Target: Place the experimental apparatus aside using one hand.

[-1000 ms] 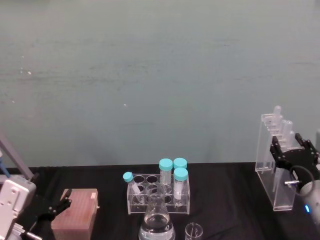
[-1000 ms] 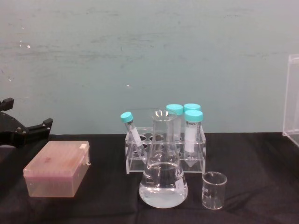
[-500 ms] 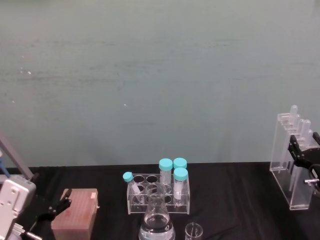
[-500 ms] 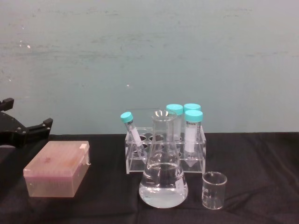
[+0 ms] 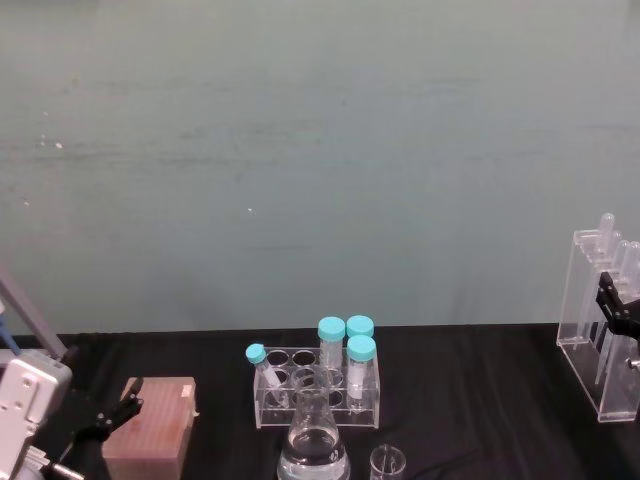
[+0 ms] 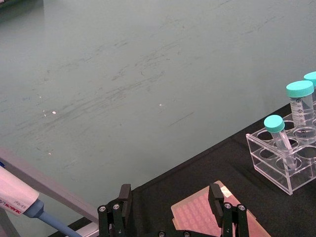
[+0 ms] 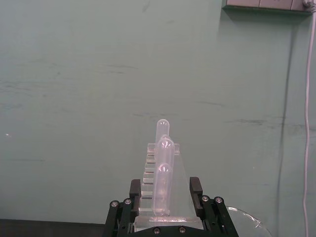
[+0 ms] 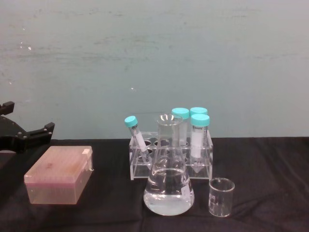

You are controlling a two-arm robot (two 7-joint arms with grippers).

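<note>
Clear plastic is what the right end effector point(image 5: 612, 305) is pinching. In the head view it grips the tall stand point(image 5: 582, 300) and holds it upright, so the long tubes point(image 5: 607, 228) do not slide out. We cannot tell if the stand touches the surface point(image 5: 480, 400). The flask point(image 5: 313, 440) and the little beaker point(image 5: 387, 463) sit well apart from that end effector, off to its left. We think they are next to go aside.

In the left wrist view, the left end effector point(image 6: 170, 197) is spread wide with nothing in it, and a pink box point(image 6: 202, 222) lies close by it. It looks parked, since the job needs just one hand.

In the right wrist view, the two fingers point(image 7: 135, 190) press the stand, one on each side, so it cannot tip.

In the chest view, the flask with clear liquid stands just beside the beaker, far from the busy end effector.
</note>
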